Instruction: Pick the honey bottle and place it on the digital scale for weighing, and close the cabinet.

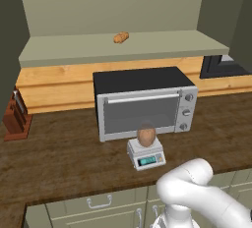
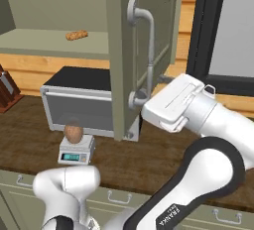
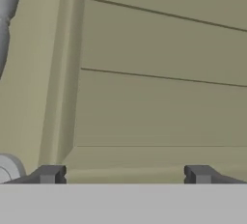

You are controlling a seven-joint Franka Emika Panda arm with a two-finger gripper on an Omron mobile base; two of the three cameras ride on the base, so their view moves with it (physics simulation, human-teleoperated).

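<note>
The honey bottle (image 1: pixel 146 136), a rounded brown jar, stands upright on the digital scale (image 1: pixel 147 158), a small white square with a teal display, on the wooden counter in front of the toaster oven. The right base view has the honey bottle (image 2: pixel 73 134) and the digital scale (image 2: pixel 75 155) at lower left. The cabinet is open, and its sage-green door (image 2: pixel 121 50) with a silver bar handle (image 2: pixel 149 45) swings out over the counter. My gripper (image 3: pixel 125 175) is open and faces the door's panelled surface (image 3: pixel 159 107) at close range. Nothing sits between the fingertips (image 3: pixel 50 174).
A silver toaster oven (image 1: pixel 145 101) with a black top stands behind the scale. A small orange-brown bread lump (image 1: pixel 121 37) lies on the cabinet shelf (image 1: pixel 74 50). A knife block (image 1: pixel 17 116) stands at far left. A dark-framed window (image 2: pixel 223 30) is at right, with drawers (image 1: pixel 98 202) below the counter.
</note>
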